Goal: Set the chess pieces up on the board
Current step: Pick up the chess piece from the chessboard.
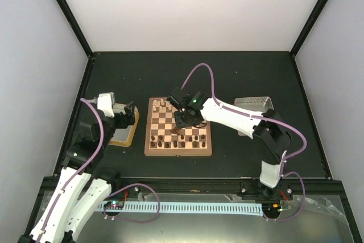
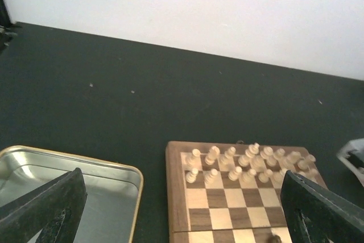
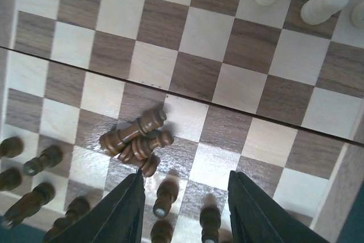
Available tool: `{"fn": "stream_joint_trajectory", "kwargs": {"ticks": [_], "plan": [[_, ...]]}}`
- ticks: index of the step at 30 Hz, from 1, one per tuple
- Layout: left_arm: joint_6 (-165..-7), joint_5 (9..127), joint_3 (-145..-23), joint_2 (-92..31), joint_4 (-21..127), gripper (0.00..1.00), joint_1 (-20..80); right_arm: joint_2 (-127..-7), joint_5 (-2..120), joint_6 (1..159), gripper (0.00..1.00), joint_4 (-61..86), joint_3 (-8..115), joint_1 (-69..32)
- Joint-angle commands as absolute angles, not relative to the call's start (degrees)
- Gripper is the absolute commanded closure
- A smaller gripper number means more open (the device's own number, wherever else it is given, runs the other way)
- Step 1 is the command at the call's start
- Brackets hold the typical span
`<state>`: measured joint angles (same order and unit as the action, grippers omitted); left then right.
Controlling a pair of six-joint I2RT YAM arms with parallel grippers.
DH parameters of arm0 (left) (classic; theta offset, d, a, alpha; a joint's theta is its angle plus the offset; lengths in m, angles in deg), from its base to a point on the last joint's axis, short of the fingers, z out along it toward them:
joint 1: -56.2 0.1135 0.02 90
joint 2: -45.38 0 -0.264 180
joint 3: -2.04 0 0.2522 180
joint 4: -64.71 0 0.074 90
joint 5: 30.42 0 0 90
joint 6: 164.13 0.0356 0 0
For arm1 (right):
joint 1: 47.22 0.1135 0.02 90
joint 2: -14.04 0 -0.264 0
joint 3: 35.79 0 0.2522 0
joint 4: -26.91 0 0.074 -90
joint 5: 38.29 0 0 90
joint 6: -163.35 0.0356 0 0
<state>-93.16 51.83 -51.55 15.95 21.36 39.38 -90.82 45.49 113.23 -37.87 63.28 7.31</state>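
The wooden board [image 1: 178, 128] lies mid-table. Pale chess pieces [image 2: 244, 162] stand in two rows along its far side. Dark chess pieces [image 1: 181, 140] stand along the near side. In the right wrist view, three dark pieces [image 3: 135, 138] lie toppled together in a heap on the board, and other dark ones [image 3: 165, 194] stand nearby. My right gripper [image 3: 185, 176] hovers open just above them with nothing between its fingers [image 3: 122, 211]. My left gripper [image 2: 182, 177] is open wide, off the board's left side above the tray, holding nothing.
A gold-rimmed metal tray [image 2: 85, 194] sits left of the board and looks empty where it shows. A grey box [image 1: 253, 105] stands to the board's right, behind the right arm. Dark table [image 2: 142, 83] stretches beyond the board to the white back wall.
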Motion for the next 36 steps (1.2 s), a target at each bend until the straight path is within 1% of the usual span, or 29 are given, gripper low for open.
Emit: {"fn": "stream_joint_trajectory", "kwargs": {"ticks": [1,5,11,15,22,36], "plan": [[-91.01,58.85,-51.11,14.36,23.92,0.06,39.85,-93.15,49.05,112.11,0.59,-32.76,62.53,6.85],[-90.33,61.89,-50.43,13.81,25.05,0.09,39.85,-95.96,52.61,109.61,0.59,-32.73,63.17,6.84],[-90.21,63.60,-50.45,11.92,25.57,0.15,39.85,-99.66,55.23,107.19,0.64,-34.30,65.46,6.84],[-89.97,63.72,-50.81,10.85,25.40,0.16,39.84,-100.30,58.09,103.65,0.63,-34.71,65.28,6.84],[-89.88,63.51,-50.82,10.84,25.61,0.16,39.85,-102.42,56.31,101.09,0.62,-36.56,66.86,6.84],[-89.60,62.91,-50.92,10.87,25.28,0.15,39.85,-105.21,48.52,102.57,0.66,-34.40,69.25,6.81]]}}
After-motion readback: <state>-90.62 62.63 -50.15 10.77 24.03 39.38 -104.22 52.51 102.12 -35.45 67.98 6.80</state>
